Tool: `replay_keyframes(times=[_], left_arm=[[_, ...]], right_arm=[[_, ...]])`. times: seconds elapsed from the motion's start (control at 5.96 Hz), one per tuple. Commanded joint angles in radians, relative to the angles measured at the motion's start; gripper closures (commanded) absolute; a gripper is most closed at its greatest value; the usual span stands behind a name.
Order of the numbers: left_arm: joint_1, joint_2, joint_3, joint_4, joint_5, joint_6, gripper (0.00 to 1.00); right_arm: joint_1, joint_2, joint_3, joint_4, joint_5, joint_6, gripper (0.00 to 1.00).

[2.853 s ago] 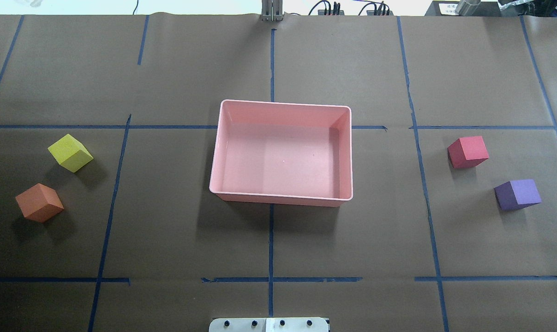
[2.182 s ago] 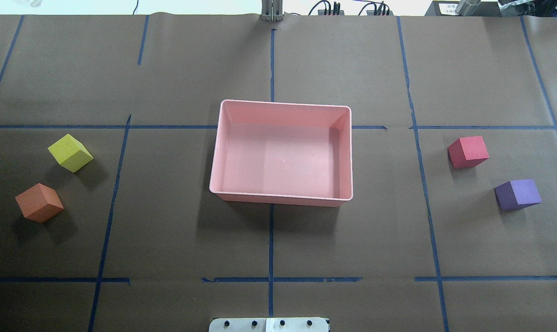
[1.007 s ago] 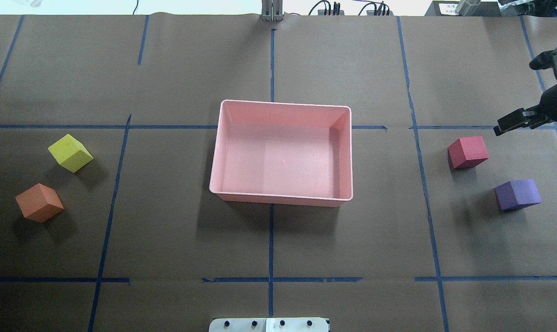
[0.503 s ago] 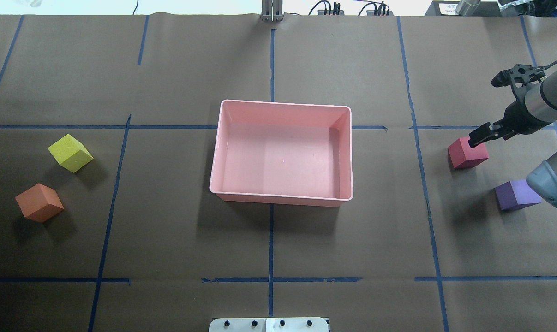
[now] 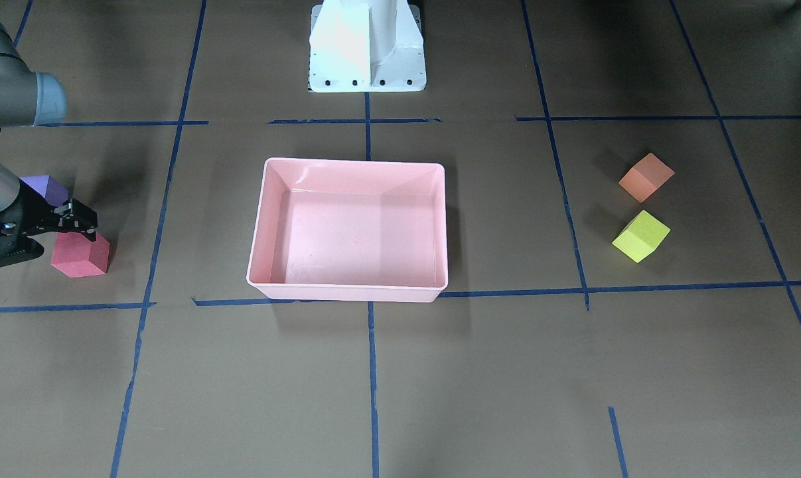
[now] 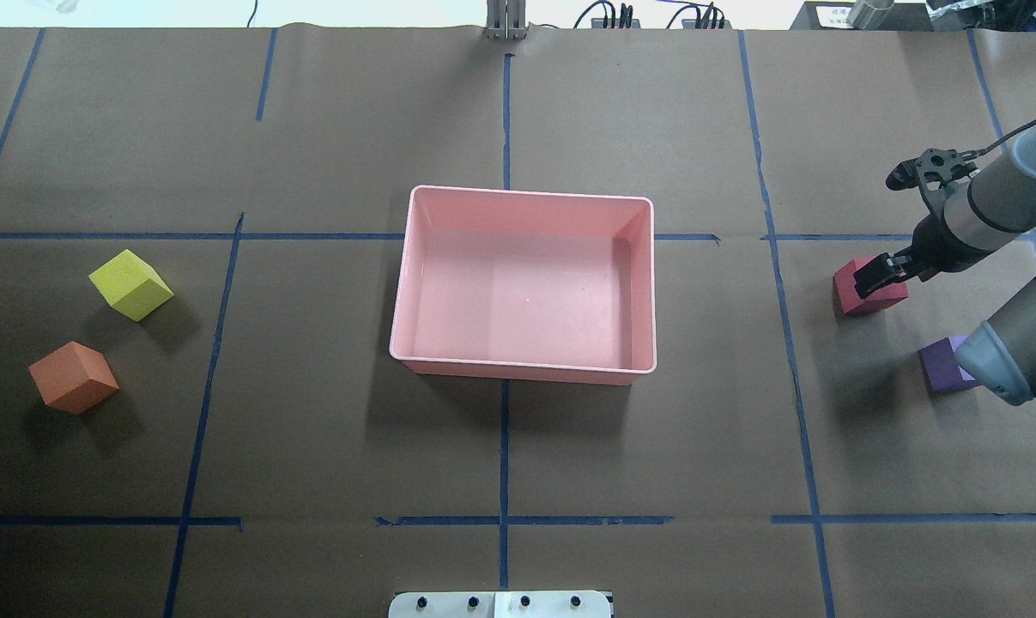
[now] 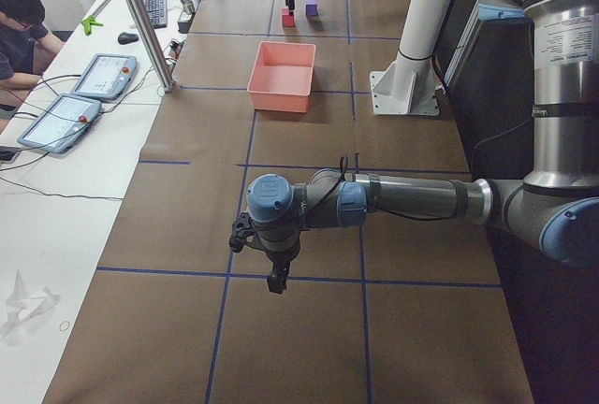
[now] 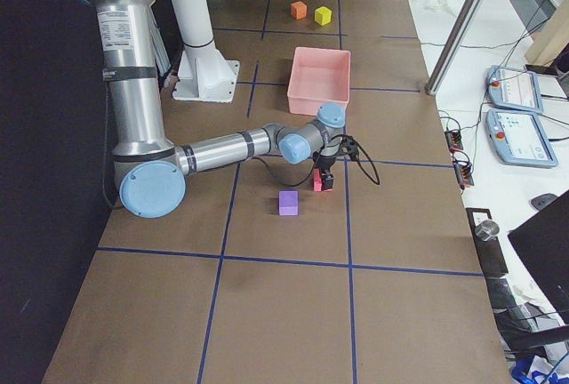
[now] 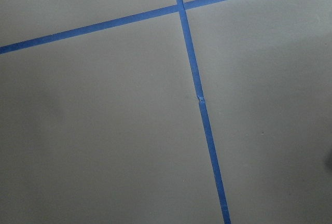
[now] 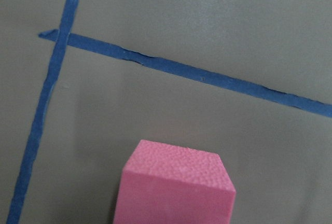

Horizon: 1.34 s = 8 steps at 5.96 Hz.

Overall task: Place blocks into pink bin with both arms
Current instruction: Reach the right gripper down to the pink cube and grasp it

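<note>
The pink bin stands empty at the table's middle. The red block and the purple block lie right of it. The yellow-green block and the orange block lie left of it. My right gripper is open and just over the red block, its fingers at the block's top; the right wrist view shows the red block close below. My left gripper shows only in the exterior left view, far from all blocks; I cannot tell whether it is open.
The white pedestal base stands at the robot's edge of the table. My right arm's wrist hangs over part of the purple block. Blue tape lines cross the brown table cover. A side table with tablets and a person runs along the far edge.
My right arm has come in from the right edge and moved left and down until its gripper is over the red block. The blocks and bin have not moved.
</note>
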<state>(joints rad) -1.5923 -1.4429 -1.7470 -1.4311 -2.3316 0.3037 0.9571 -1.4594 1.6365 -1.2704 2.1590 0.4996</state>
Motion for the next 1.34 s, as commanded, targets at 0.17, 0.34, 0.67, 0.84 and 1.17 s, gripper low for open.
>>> replay_keyframes(times=[0.17,0.34,0.67,0.84,1.17], left_arm=[[0.000,0.001,0.001,0.000,0.000,0.000,0.00],[0.000,0.001,0.001,0.001,-0.002,0.000,0.00],[0.000,0.001,0.003,0.000,0.000,0.000,0.00],[0.000,0.001,0.001,0.000,0.000,0.000,0.00],[0.000,0.001,0.001,0.000,-0.002,0.000,0.00]], right_arm=[[-0.029,0.048,-0.067,0.002,-0.010,-0.004,0.00],[-0.032,0.048,-0.073,0.002,-0.011,-0.004,0.01],[-0.031,0.051,-0.055,0.000,-0.008,0.003,0.69],[-0.028,0.092,-0.032,-0.013,-0.004,0.040,0.77],[-0.031,0.241,-0.033,-0.020,0.002,0.271,0.77]])
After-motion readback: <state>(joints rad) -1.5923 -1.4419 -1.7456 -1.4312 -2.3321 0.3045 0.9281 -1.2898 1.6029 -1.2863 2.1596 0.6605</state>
